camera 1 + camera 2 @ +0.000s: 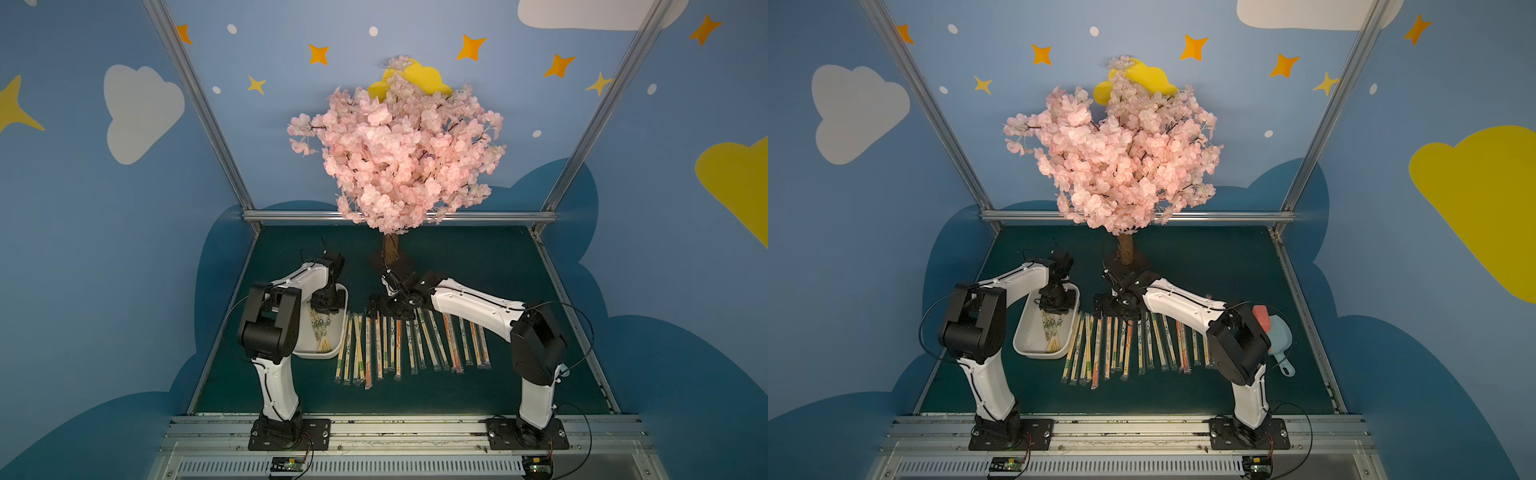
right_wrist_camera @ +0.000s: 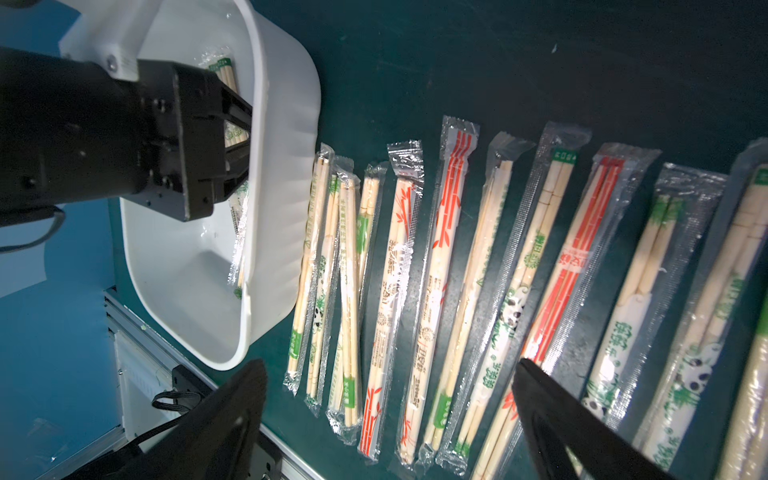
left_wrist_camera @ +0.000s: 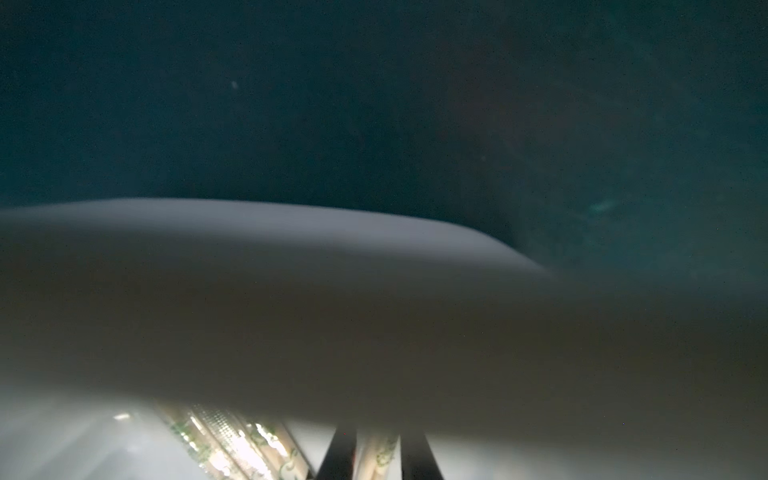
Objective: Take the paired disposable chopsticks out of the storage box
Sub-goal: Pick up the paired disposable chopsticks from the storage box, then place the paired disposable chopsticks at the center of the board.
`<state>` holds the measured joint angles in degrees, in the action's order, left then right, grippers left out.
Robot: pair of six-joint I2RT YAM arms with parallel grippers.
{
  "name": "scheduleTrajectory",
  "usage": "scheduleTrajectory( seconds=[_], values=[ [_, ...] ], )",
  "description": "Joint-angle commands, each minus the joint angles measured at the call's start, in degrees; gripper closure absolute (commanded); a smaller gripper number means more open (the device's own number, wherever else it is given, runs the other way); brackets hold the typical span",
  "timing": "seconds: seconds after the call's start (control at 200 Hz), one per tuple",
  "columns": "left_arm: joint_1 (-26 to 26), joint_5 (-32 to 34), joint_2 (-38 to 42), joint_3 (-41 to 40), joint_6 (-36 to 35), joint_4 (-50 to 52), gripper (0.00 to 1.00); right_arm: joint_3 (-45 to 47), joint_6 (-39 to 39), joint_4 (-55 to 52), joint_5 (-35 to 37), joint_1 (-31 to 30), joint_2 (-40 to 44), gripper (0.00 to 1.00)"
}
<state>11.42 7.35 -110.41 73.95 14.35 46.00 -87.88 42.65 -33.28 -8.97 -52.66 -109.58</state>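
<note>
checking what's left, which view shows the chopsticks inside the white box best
A top view: the chopsticks lie mostly exposed in the storage box. The right wrist view hides most behind its wall; the left wrist view shows a blurred sliver.

The storage box [image 1: 316, 355], a shallow white plastic tray with rounded corners and a rim, sits on the left part of the dark green mat [image 1: 478, 270] with its long side running front to back. A few of the paired disposable chopsticks [image 1: 321, 332] lie inside it in a loose, slanted bunch. The others, pale wooden pairs in clear sleeves printed in orange, green or black, lie on the mat in a row [image 1: 399, 345] starting just right of the box, roughly parallel, with some overlapping or slightly askew.
</note>
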Motion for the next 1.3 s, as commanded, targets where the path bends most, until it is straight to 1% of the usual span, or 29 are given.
scheduleTrajectory(
  seconds=[0.0, 0.105, 0.305, 0.526, 0.636, 0.751, 0.911, 1.011, 1.151, 1.296],
  values=[
    [0.08, -1.24, -0.99, -0.21, -0.20, 4.10, 0.91, -2.08, 0.07, -1.00, 0.89, -0.16, 1.65, 0.05],
    [0.00, -1.71, -0.14, 0.09, -0.16, 4.43, 0.97, -2.45, -0.09, -1.18, 0.78, -0.16, 1.65, 0.04],
    [-1.15, -1.16, 2.15, 2.12, -0.03, 6.22, 0.97, -2.78, -0.20, -1.42, 0.75, -0.16, 1.65, 0.04],
    [-3.42, -1.87, 8.81, 6.27, -0.29, 9.46, 0.97, -2.50, -0.29, -1.43, 0.97, -0.16, 2.17, 0.05],
    [-3.40, -4.30, 12.48, 7.60, 0.21, 10.51, 0.97, -2.04, -0.29, -1.35, 1.36, -0.01, 2.57, 0.04],
    [-2.50, -9.29, 17.08, 6.08, 2.71, 9.47, 0.97, -0.04, -0.07, -0.90, 2.15, 0.49, 3.87, 0.04],
    [2.42, -13.93, 23.67, -1.60, 10.62, 3.09, 0.97, 5.26, 0.91, 0.83, 2.77, 2.12, 7.40, 0.04],
    [7.16, -14.13, 26.32, -6.71, 16.50, -1.68, 0.97, 8.95, 1.24, 1.15, 3.91, 3.06, 10.27, 0.04],
    [13.75, -11.13, 27.92, -12.22, 23.09, -8.06, 0.97, 14.34, 1.89, 1.45, 5.72, 3.83, 14.58, 0.04],
    [18.94, -7.05, 26.42, -13.75, 26.44, -10.94, 0.97, 19.34, 2.61, 2.08, 6.16, 4.15, 17.89, 0.04]
  ],
)
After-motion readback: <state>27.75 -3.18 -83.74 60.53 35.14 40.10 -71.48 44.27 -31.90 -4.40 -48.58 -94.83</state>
